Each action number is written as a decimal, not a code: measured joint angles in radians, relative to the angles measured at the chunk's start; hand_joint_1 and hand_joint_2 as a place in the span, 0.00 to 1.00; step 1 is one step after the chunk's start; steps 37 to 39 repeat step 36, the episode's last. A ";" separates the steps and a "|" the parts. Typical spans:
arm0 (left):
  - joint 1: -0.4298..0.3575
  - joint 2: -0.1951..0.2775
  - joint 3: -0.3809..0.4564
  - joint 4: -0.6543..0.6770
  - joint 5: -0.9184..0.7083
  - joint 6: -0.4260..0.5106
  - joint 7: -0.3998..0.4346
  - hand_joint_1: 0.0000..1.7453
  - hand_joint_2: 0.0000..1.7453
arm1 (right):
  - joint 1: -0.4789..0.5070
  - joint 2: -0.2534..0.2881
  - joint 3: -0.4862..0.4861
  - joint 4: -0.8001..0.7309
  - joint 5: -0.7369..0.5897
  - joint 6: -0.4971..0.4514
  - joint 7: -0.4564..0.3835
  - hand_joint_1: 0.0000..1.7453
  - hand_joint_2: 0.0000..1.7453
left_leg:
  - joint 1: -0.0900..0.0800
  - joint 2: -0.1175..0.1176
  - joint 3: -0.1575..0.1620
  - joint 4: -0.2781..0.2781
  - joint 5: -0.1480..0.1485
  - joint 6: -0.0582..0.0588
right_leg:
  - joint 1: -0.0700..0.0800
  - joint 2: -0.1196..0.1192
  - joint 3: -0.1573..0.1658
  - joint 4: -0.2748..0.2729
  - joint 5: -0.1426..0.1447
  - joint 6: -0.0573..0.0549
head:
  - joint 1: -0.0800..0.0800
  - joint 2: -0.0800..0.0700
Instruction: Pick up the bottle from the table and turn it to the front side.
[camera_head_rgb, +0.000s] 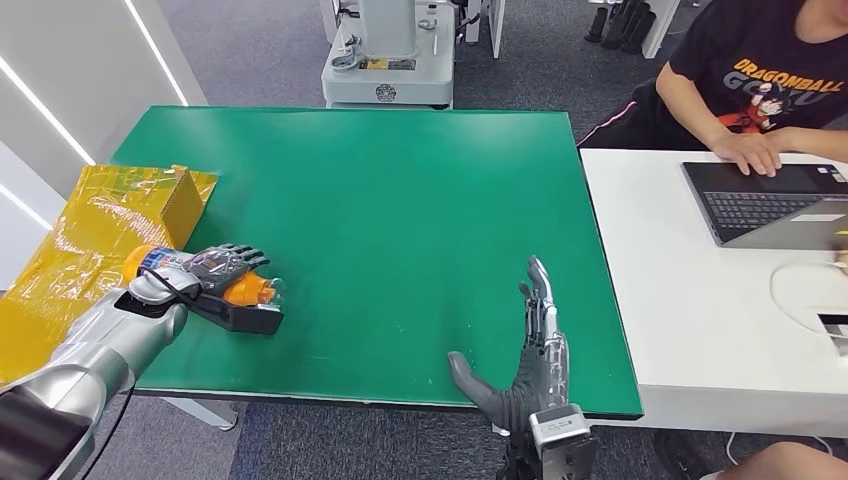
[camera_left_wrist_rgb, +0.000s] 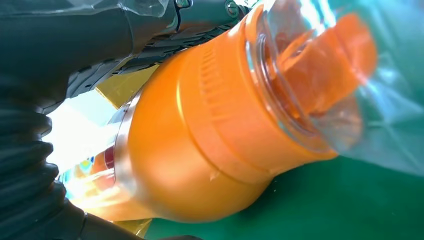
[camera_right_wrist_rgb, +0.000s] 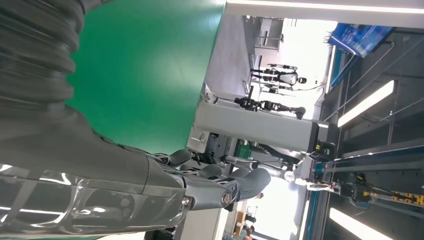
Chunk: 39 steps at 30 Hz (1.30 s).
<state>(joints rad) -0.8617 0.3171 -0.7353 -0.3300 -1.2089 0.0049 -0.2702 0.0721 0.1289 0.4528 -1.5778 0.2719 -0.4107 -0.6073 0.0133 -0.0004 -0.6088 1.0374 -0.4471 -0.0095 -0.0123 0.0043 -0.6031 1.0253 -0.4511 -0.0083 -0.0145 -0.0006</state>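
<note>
The left hand (camera_head_rgb: 215, 272) is gripping a glossy orange plastic bottle (camera_left_wrist_rgb: 200, 130) lying on the matte green table (camera_head_rgb: 400, 200). The right hand (camera_head_rgb: 530, 350) is hovering with fingers spread, holding nothing.

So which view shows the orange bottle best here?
The left wrist view: the orange bottle shows up close, its clear cap plain. The head view shows it small, largely hidden under the left hand gripping it. The right wrist view faces away across the green table.

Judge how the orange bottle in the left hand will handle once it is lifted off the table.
The bottle looks like rigid plastic, so probably stiff and fairly light. Its glossy round body could slip or twist in the left hand. Lying on its side on the table, it would likely roll if released.
</note>
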 joint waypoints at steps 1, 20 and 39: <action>0.000 0.003 0.000 0.000 0.001 0.000 0.000 0.00 1.00 | 0.000 0.000 0.000 0.000 0.000 0.003 0.001 0.00 1.00 | 0.000 0.000 0.000 0.000 0.000 0.000 | 0.000 0.000 0.000 0.000 0.000 0.000 | 0.000 0.000; 0.038 0.132 0.080 -0.130 0.022 0.288 -0.024 0.00 1.00 | 0.013 0.007 0.000 -0.005 0.003 0.066 0.016 0.00 1.00 | 0.000 0.001 -0.001 -0.001 0.000 0.000 | 0.000 0.001 -0.001 0.000 0.000 0.000 | 0.000 0.000; 0.331 0.281 0.345 -0.582 0.143 0.345 -0.090 0.00 1.00 | 0.031 0.007 -0.005 -0.005 -0.003 0.066 0.004 0.00 1.00 | 0.000 0.003 -0.001 -0.001 -0.001 -0.001 | 0.000 0.004 -0.003 0.000 -0.001 0.000 | 0.000 0.000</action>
